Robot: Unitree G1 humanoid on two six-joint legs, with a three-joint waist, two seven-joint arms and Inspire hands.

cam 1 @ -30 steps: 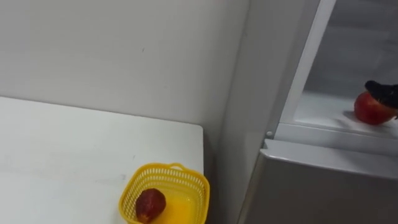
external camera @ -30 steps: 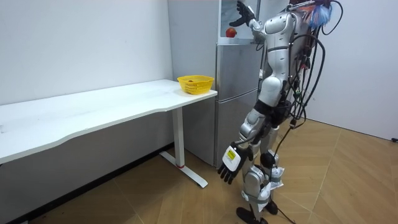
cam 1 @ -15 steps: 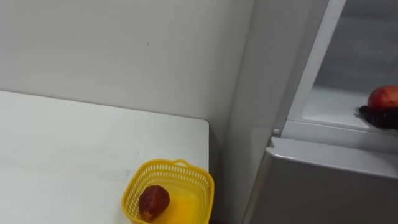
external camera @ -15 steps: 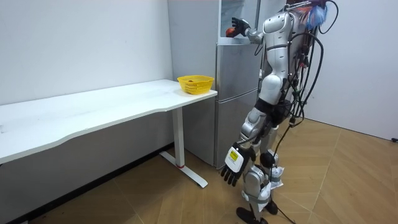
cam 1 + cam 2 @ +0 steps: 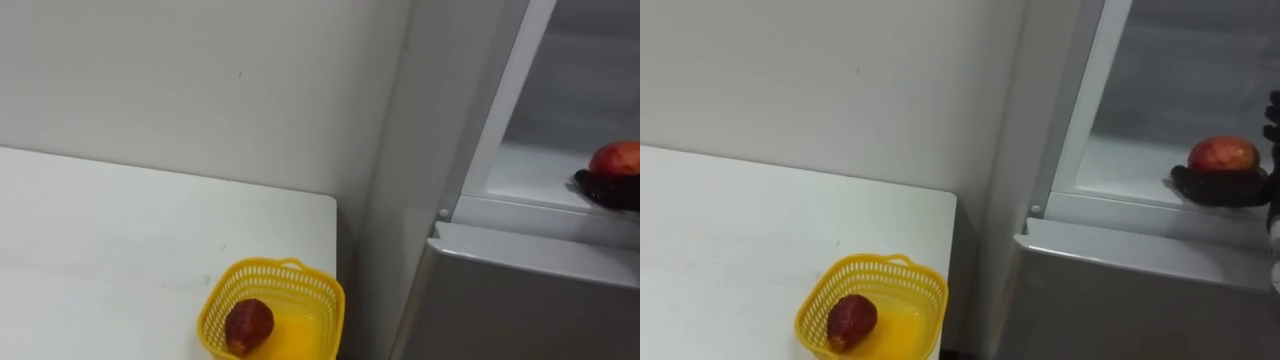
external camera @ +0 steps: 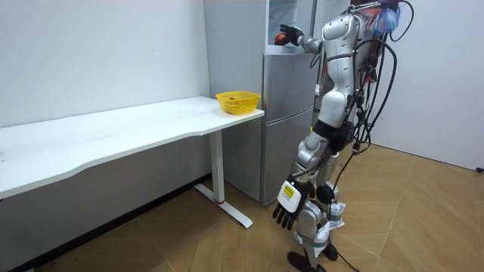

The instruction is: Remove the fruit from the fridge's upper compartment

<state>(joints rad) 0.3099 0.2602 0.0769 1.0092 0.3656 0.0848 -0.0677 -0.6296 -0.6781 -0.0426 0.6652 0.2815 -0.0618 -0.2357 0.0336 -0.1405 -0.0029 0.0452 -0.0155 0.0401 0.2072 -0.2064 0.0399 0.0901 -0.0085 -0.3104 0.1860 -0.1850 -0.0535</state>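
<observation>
A red apple (image 5: 1222, 153) lies at the front edge of the open upper fridge compartment (image 5: 1120, 165). My right hand (image 5: 1225, 188) comes in from the right and is open at the apple, dark fingers under its front and more fingers beside it at the view's edge. In the room view I stand facing the fridge (image 6: 287, 113) with that arm stretched up to the shelf, hand (image 6: 287, 35) at the apple. My left hand (image 6: 290, 202) hangs by my thigh with straight fingers.
A yellow mesh basket (image 5: 880, 262) holding a dark red fruit (image 5: 850, 320) sits on the white table's (image 5: 100, 230) corner next to the fridge. The grey lower fridge door (image 5: 1120, 290) is closed below the shelf. A white wall runs behind the table.
My right hand has dropped from above the apple to the shelf and is still open at the fruit. The head camera has shifted a little. The left hand has swung slightly.
</observation>
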